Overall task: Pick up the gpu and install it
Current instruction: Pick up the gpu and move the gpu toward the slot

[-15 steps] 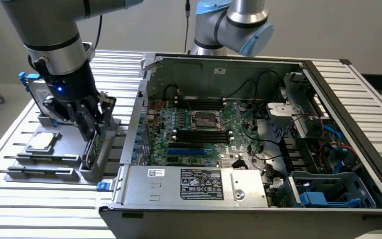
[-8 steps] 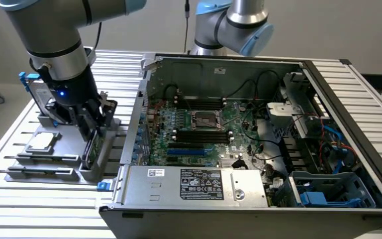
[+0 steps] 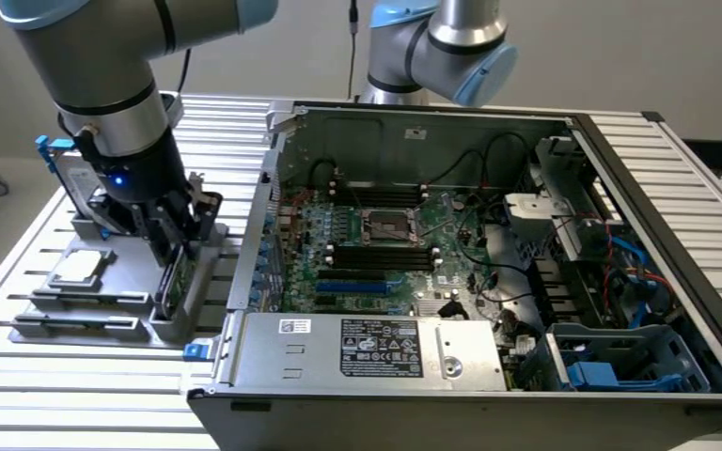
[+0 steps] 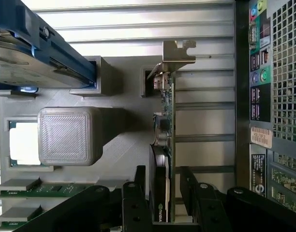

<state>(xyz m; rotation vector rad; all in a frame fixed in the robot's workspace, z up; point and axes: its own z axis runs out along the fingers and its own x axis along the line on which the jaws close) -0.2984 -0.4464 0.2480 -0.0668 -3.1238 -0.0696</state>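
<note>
**Open gripper straddles the standing gpu, nothing held**

Exterior view: the gripper (image 3: 170,235) is down over the grey holder (image 3: 86,329), beside the open computer case (image 3: 248,357). The gpu (image 3: 173,282) stands on edge in the holder, directly under the gripper and between its jaws.

Wrist view: the jaws are part open, one of the fingers (image 4: 138,203) on each face of the card, with no clamp on it. The card is thin, with a green board (image 4: 171,121) on one side, a black rounded shroud (image 4: 158,193) on the other and a silver bracket (image 4: 174,55) at the end farthest from the gripper. The shroud-side finger looks closer, so closing off-centre could tilt the card in its slot. The rounded shroud could also slip, or the bracket could catch in the holder.
</note>
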